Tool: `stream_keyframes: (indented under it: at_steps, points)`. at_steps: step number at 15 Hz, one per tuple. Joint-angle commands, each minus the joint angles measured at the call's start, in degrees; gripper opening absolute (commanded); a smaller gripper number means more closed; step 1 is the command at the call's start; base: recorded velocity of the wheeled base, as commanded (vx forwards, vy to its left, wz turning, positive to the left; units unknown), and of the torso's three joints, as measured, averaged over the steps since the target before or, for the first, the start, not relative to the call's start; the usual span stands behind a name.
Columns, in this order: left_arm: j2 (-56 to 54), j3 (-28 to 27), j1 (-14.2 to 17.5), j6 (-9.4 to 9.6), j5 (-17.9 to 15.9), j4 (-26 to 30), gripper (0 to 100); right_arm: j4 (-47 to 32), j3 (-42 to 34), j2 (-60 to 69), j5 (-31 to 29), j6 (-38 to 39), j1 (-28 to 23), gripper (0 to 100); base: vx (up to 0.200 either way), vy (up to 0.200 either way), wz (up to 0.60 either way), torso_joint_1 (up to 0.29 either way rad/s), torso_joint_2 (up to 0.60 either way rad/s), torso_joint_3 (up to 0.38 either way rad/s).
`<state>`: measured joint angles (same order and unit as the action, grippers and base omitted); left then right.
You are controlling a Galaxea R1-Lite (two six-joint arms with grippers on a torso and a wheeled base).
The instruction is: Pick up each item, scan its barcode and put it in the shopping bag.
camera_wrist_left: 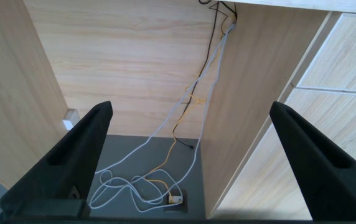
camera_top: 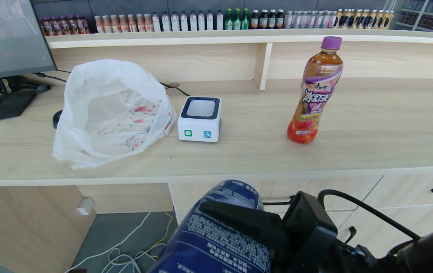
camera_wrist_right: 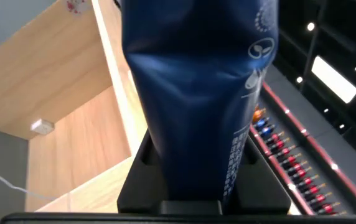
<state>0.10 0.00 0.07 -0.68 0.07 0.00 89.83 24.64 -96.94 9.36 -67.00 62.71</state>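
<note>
Right tool (camera_top: 235,220) pinching a dark blue pack (camera_top: 216,246) near, just below the surface (camera_top: 371,125) edge, left tool (camera_wrist_left: 192,112) spread wide (low, over floor cables (camera_wrist_left: 134,186)), shopping bag (camera_top: 114,110) left, scanner (camera_top: 200,118) middle, tea bottle (camera_top: 314,94) upright right.

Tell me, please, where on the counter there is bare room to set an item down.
The widest bare stretch of counter lies right of the tea bottle; another runs between the scanner and the bottle. The left end is crowded: the shopping bag sits close beside the scanner, with the monitor and a cable just beyond it.
</note>
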Motion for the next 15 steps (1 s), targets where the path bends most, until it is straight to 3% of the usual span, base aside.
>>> stream_keyframes:
  at_steps: [1, 4, 7, 8, 12, 13, 15]
  points:
    - [-0.01, 0.0, 0.01, -0.02, 0.01, 0.0, 100, 0.17, -3.81, 2.02, -1.36, 3.81, -0.48, 0, 0.0, 0.0, 0.0, 0.0, 0.0, 0.0]
    - [-0.01, 0.0, 0.01, -0.02, 0.01, 0.0, 100, 0.17, -3.98, 3.25, -0.57, 5.92, -4.7, 0, 0.0, 0.0, 0.0, 0.0, 0.0, 0.0]
    - [-0.01, 0.0, 0.01, -0.02, 0.01, 0.0, 100, 0.17, -4.6, 4.48, -0.92, 17.96, -6.02, 0, 0.0, 0.0, 0.0, 0.0, 0.0, 0.0]
    - [-0.01, 0.0, 0.01, -0.02, 0.01, 0.0, 100, 0.17, -3.81, 3.95, -1.36, 21.65, -8.83, 0, 0.0, 0.0, 0.0, 0.0, 0.0, 0.0]
    - [-0.01, 0.0, 0.01, -0.02, 0.01, 0.0, 100, 0.17, 1.03, 1.67, -12.35, 40.02, -10.94, 0, 0.0, 0.0, 0.0, 0.0, 0.0, 0.0]
    - [-0.01, 0.0, 0.01, -0.02, 0.01, 0.0, 100, 0.17, 2.35, 0.79, -16.04, 48.28, -11.82, 0, 0.0, 0.0, 0.0, 0.0, 0.0, 0.0]
    - [-0.01, 0.0, 0.01, -0.02, 0.01, 0.0, 100, 0.17, 2.35, 0.7, -17.18, 55.49, -15.42, 0, 0.0, 0.0, 0.0, 0.0, 0.0, 0.0]
